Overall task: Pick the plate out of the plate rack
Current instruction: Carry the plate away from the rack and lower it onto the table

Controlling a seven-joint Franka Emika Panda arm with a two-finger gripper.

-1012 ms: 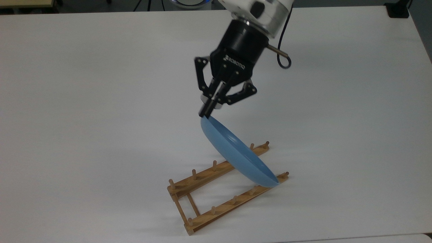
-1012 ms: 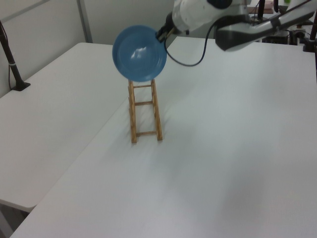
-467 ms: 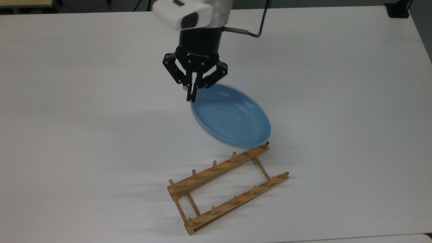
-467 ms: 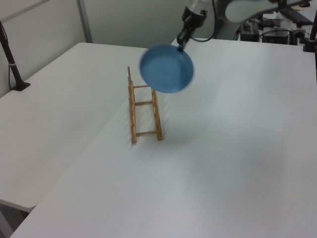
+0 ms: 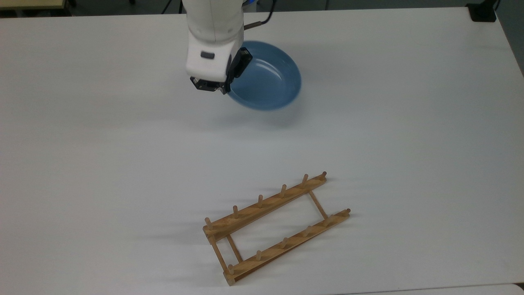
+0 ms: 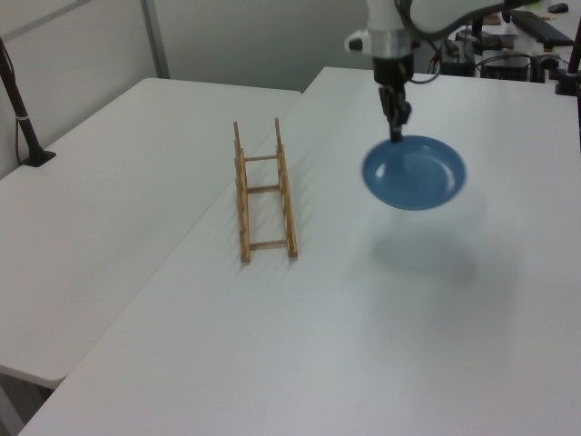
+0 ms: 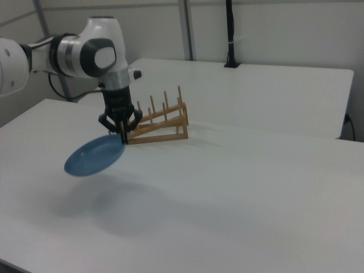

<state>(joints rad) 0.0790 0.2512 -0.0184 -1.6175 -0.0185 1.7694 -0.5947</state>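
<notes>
We see our claw (image 7: 123, 138) clamped on the rim of the light-blue plate (image 6: 415, 173), holding it nearly level above the white counter (image 5: 102, 164), well clear of the wooden plate rack (image 5: 275, 228).

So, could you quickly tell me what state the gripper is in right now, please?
Gripper: shut on the rim of the round light-blue plate, holding it in the air above the white table, away from the wooden ladder-shaped plate rack.
</notes>
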